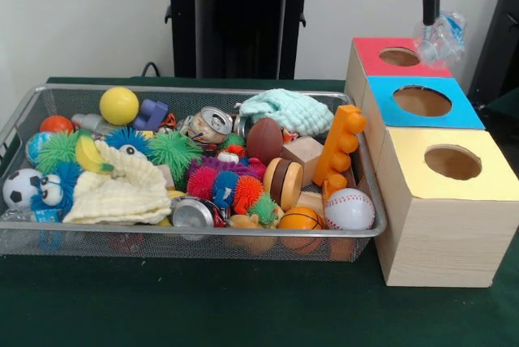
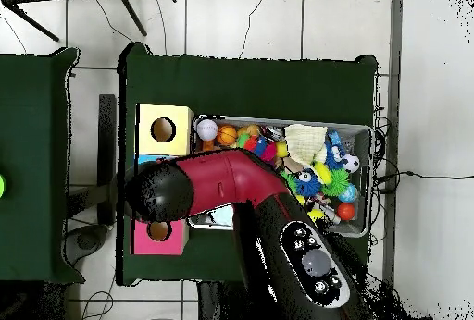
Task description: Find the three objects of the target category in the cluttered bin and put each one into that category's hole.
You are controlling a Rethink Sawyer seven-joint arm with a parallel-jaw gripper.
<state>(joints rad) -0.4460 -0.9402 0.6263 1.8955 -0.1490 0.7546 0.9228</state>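
The gripper (image 1: 434,27) hangs vertically above the blue box, clenched on a crumpled clear plastic bottle (image 1: 442,37). Left of the boxes, the mesh bin (image 1: 49,104) holds balls, cans and cloths. A dark green cloth covers the bench (image 1: 243,306).

A gripper (image 1: 439,35) holds a crumpled clear plastic bottle (image 1: 442,37) above the blue box. Beside the boxes, a wire bin (image 1: 49,100) brims with balls, cans and cloths.
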